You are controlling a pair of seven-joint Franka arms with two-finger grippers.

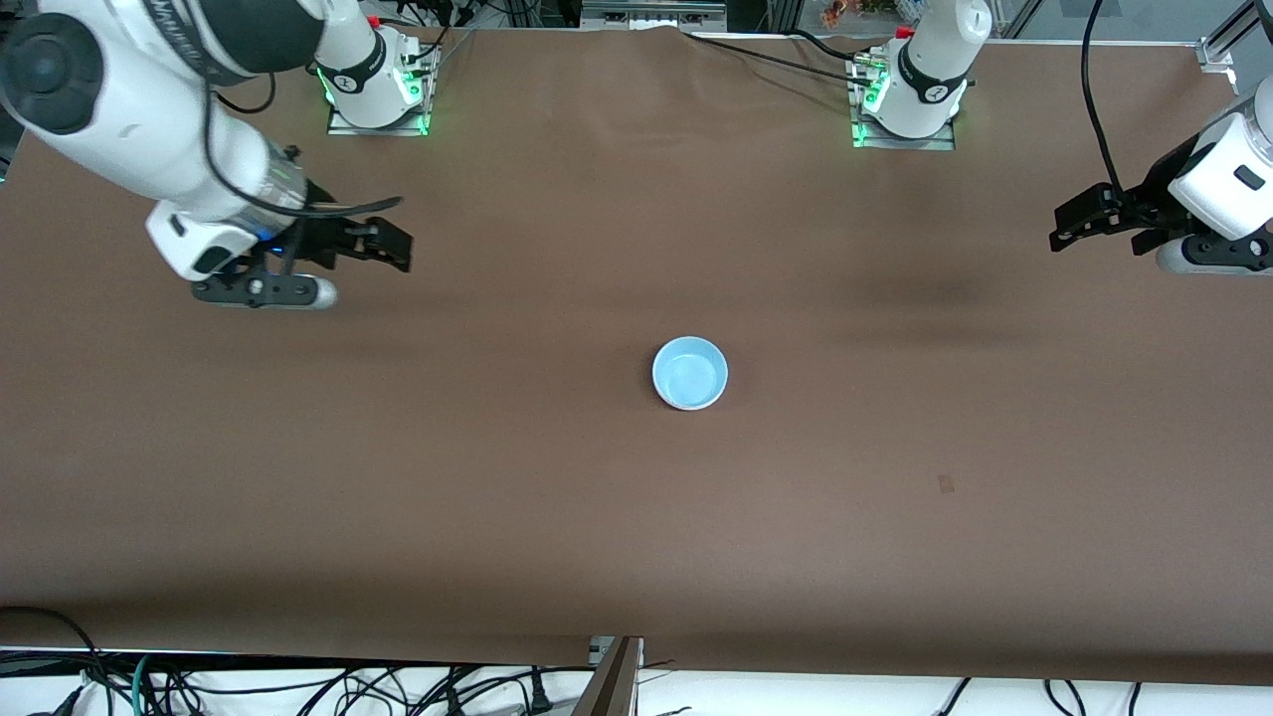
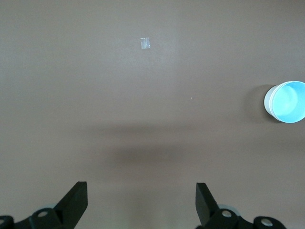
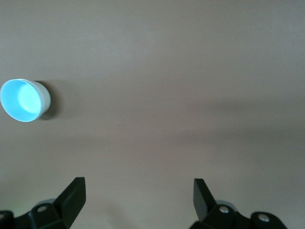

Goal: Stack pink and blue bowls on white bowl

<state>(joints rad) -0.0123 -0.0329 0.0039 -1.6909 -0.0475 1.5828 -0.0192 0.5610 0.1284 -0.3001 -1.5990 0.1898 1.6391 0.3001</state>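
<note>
The light blue bowl (image 1: 690, 371) stands upright near the middle of the table, nested on top of a stack. Below its rim shows the white wall of the white bowl (image 1: 687, 406). The pink bowl is hidden. The stack also shows in the left wrist view (image 2: 288, 100) and in the right wrist view (image 3: 20, 100). My left gripper (image 1: 1072, 234) is open and empty, above the table at the left arm's end. My right gripper (image 1: 396, 249) is open and empty, above the table at the right arm's end. Both are well apart from the stack.
A small pale tape mark (image 1: 946, 483) lies on the brown table cover, nearer the front camera than the stack and toward the left arm's end; it also shows in the left wrist view (image 2: 146, 43). Cables hang along the table's front edge.
</note>
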